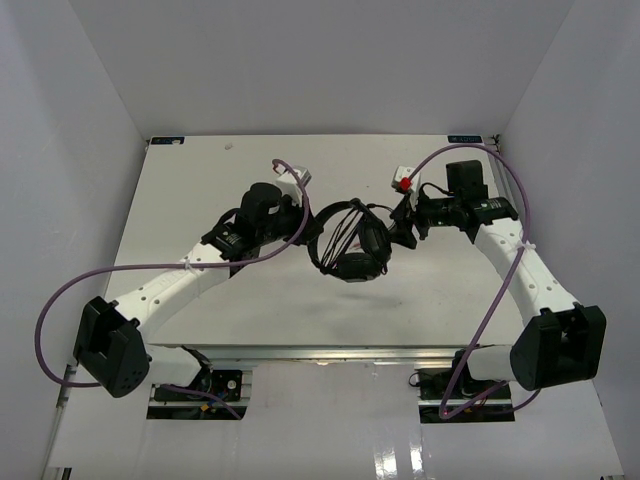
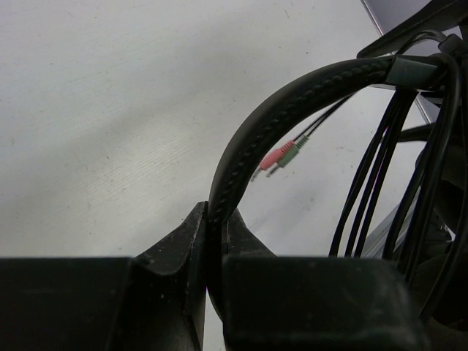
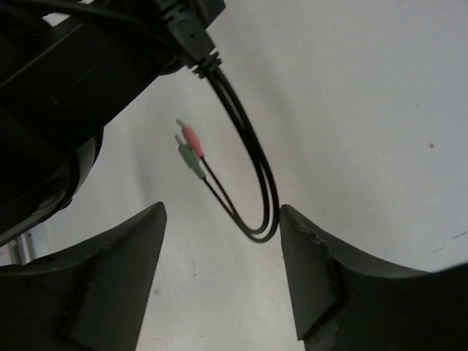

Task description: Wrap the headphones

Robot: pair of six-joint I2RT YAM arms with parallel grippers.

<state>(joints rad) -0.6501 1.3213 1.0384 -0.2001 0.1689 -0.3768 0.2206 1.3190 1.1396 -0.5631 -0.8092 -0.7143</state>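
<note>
White table [image 1: 200, 180] below; left gripper [image 2: 216, 219] clamps the headphones [image 1: 355, 262] by their stiff headband [image 2: 292, 95], the soundest hold; right gripper [image 3: 221, 212] gapes empty, limp, probably slippery cord [image 3: 245, 139] looping between its fingers

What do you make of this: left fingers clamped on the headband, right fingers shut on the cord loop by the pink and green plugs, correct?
Not quite. The right wrist view shows the right fingers standing open, with the cord loop between them, ungripped, beside the plugs. The left fingers are clamped on the headband, as you said.
</note>
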